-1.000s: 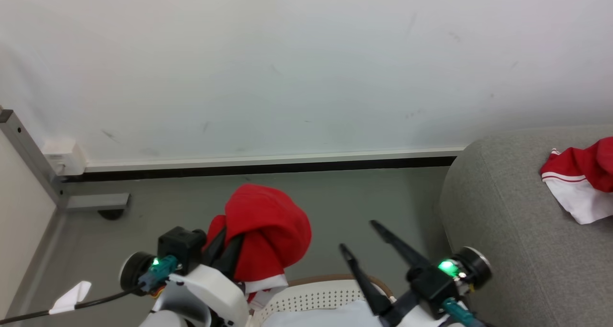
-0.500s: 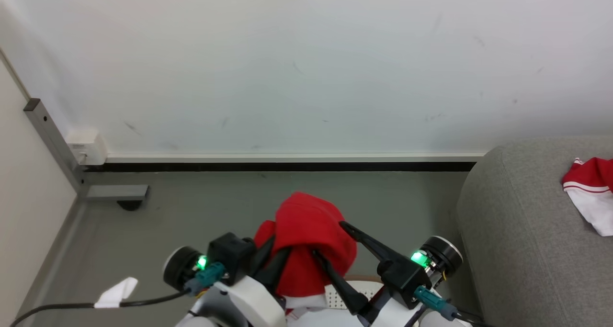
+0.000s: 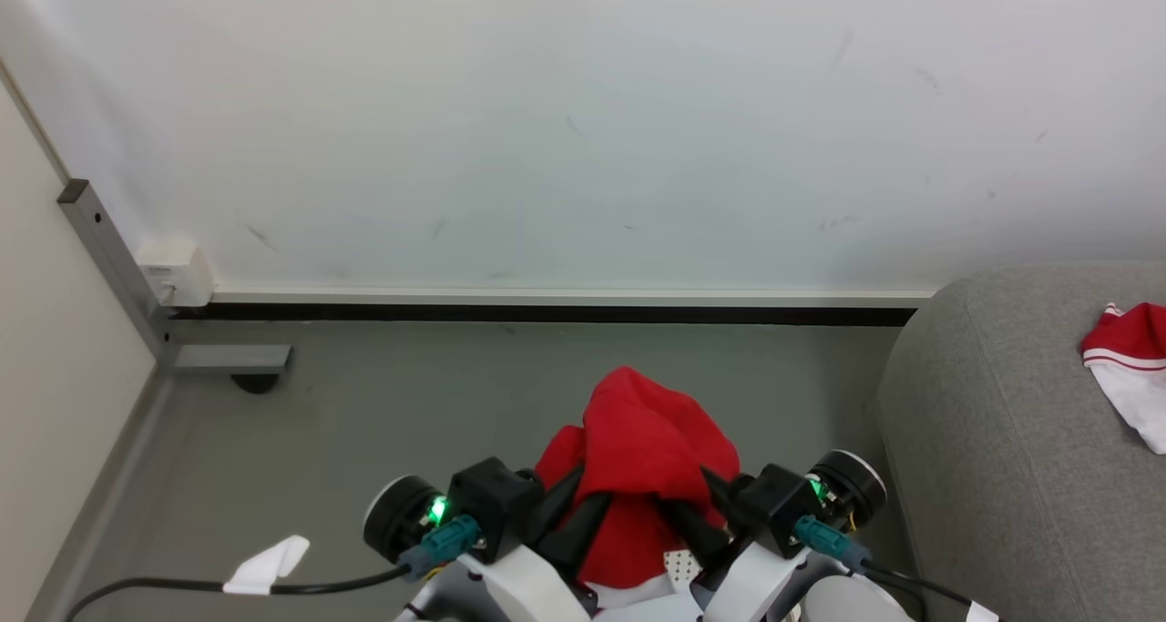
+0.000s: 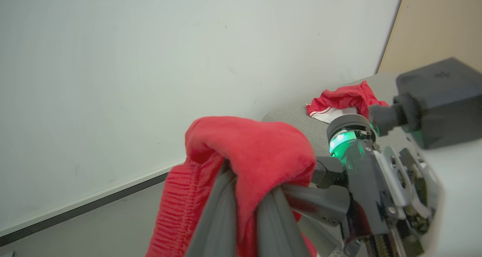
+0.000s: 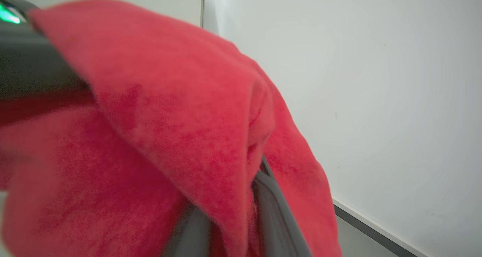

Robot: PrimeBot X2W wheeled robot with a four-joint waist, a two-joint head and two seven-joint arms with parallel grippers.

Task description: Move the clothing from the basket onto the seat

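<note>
Cloth comes nearest: a red garment (image 3: 651,440) is bunched and held up between the two claws, above the basket (image 3: 679,563). A small perforated white patch of the basket peeks out beneath the garment at the bottom edge of the head view. The left claw (image 3: 578,517) is closed tight on the garment. Its two fingers (image 4: 220,212) lie side by side with fabric draped over their tips, and a ribbed waistband (image 4: 177,204) hangs down beside them. The right claw (image 3: 700,505) reaches in from the other side. Its fingers (image 5: 278,219) stand narrowly apart on either side of a fold, and I cannot tell whether they pinch it. A black cable (image 3: 182,586) with a white tag (image 3: 269,565) trails out left of the left wrist. Beyond lies grey floor (image 3: 410,403). To the right stands the grey sofa (image 3: 984,422). On it, well apart from the claws, lies a second red garment (image 3: 1125,367) with a white panel. Farthest back run a dark skirting strip (image 3: 547,313) and a pale wall (image 3: 583,130).
</note>
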